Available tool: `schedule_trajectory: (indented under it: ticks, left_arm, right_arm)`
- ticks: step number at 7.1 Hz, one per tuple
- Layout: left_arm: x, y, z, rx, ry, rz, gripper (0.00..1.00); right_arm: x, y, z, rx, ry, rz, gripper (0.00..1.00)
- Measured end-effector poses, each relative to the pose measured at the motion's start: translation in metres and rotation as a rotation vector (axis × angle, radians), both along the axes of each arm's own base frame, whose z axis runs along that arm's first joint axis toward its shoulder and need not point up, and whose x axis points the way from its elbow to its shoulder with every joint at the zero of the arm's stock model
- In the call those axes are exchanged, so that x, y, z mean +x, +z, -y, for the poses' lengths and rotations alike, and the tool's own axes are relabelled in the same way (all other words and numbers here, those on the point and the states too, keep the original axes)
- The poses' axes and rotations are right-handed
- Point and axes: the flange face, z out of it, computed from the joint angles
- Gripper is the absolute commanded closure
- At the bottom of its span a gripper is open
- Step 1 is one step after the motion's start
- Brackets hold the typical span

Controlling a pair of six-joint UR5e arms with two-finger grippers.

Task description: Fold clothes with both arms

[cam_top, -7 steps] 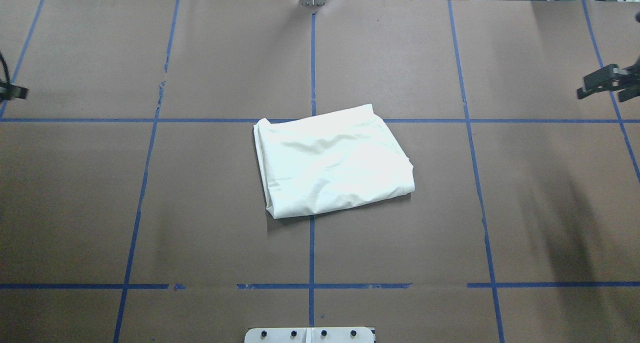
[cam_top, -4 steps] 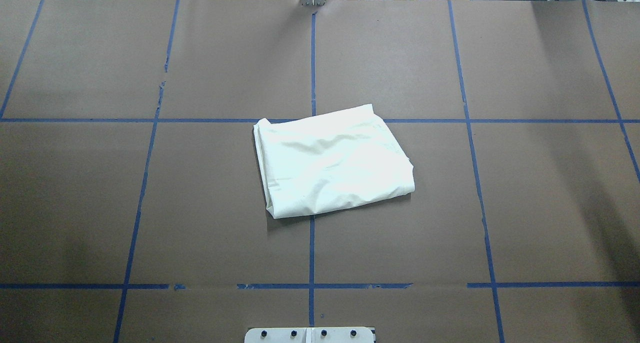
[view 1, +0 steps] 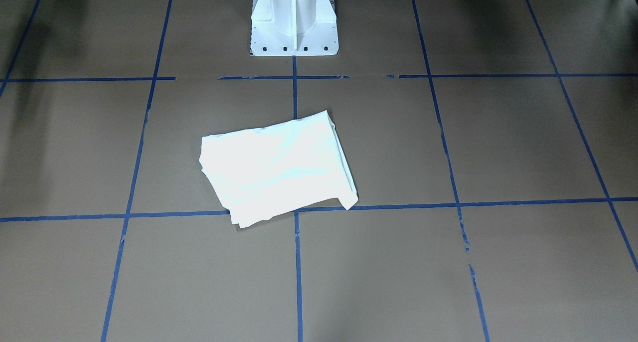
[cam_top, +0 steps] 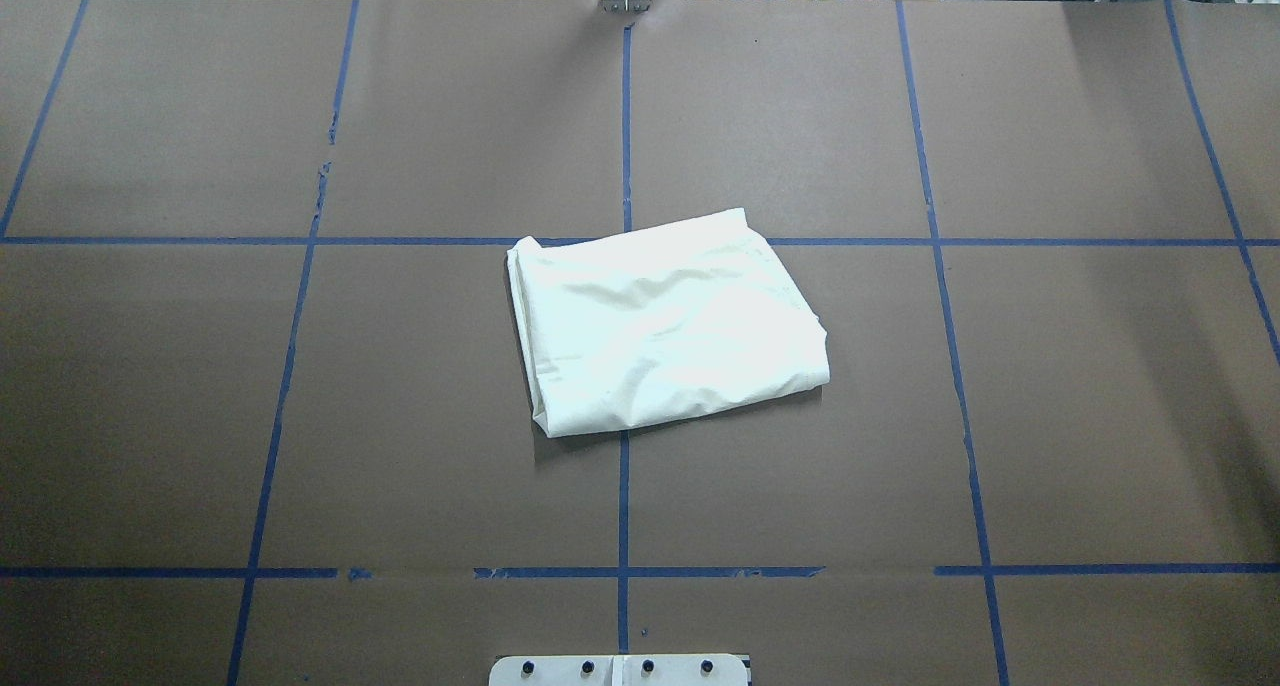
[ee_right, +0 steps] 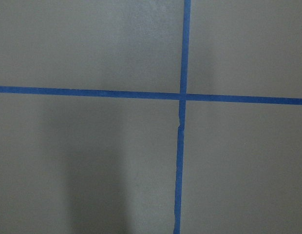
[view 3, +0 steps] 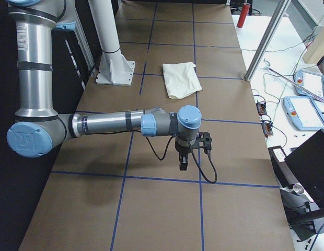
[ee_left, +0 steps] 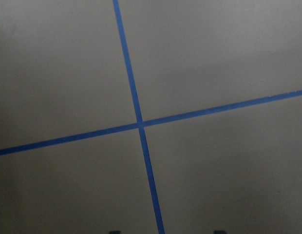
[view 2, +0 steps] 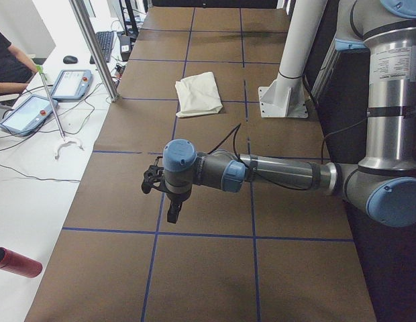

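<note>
The clothes are one cream shirt (cam_top: 670, 321), folded into a rough rectangle with its plain side up at the table's centre, also visible as the shirt (view 1: 274, 170), (view 2: 198, 94), (view 3: 180, 78). No print shows. Both arms are drawn back far from it, toward the table's ends. My left gripper (view 2: 172, 216) hangs point-down over bare brown paper; in the left wrist view only its two dark tips peek in at the bottom edge, wide apart with nothing between them. My right gripper (view 3: 183, 165) also points down over bare paper, and I cannot tell its state.
Brown paper with a blue tape grid (cam_top: 624, 116) covers the table. The white pedestal base (view 1: 294, 20) stands behind the shirt. Off the far edge are tablets (view 2: 27, 114), cables, a metal post (view 2: 94, 47) and a seated person (view 2: 7, 60).
A second ago both grippers showed at the left and right edges of the overhead view; they have since moved outward and left that view. The shirt has not moved.
</note>
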Motion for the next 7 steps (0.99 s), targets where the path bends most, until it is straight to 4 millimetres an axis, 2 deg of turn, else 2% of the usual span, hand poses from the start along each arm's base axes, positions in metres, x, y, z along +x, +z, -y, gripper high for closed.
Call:
schedule_trajectory:
  ticks: [2, 3, 5, 7]
  left_arm:
    - [0.032, 0.017, 0.000, -0.037, 0.067, 0.014, 0.00]
    - [0.039, 0.023, 0.001, -0.047, 0.082, 0.027, 0.00]
    - [0.036, 0.023, -0.005, -0.059, 0.078, 0.040, 0.00]
    - [0.013, 0.036, -0.017, -0.101, 0.033, 0.042, 0.00]
  right_arm:
    - [0.000, 0.010, -0.003, -0.025, 0.006, -0.003, 0.00]
    - [0.000, 0.015, -0.002, -0.036, 0.007, -0.003, 0.00]
    - [-0.001, 0.022, 0.001, -0.050, 0.004, -0.001, 0.00]
    - [-0.001, 0.027, 0.003, -0.060, 0.004, -0.001, 0.00]
